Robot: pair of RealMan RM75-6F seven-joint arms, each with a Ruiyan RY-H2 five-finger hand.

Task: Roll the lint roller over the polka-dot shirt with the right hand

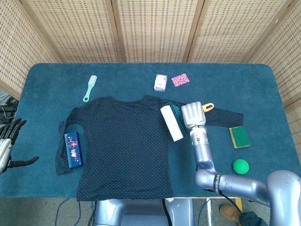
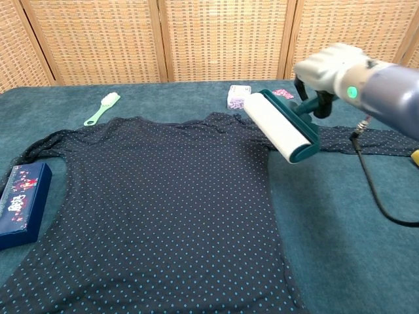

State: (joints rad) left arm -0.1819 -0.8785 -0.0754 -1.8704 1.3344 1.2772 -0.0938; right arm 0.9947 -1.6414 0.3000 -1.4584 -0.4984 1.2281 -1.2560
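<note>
The dark polka-dot shirt (image 1: 122, 141) (image 2: 163, 203) lies flat across the table's middle, one sleeve reaching right. My right hand (image 1: 192, 114) (image 2: 327, 65) grips the teal handle of the lint roller (image 1: 172, 123) (image 2: 280, 127). The white roll hangs in the air, tilted, over the shirt's right edge near the armpit. The handle's yellow end (image 1: 208, 106) sticks out behind the hand. My left hand (image 1: 8, 146) hangs off the table's left edge, fingers spread, holding nothing.
A mint brush (image 1: 90, 88), a small white packet (image 1: 161, 82) and a pink patterned card (image 1: 180, 79) lie beyond the shirt. A blue box (image 1: 73, 149) rests on the left sleeve. A green-yellow sponge (image 1: 239, 136) and green ball (image 1: 240, 165) sit at right.
</note>
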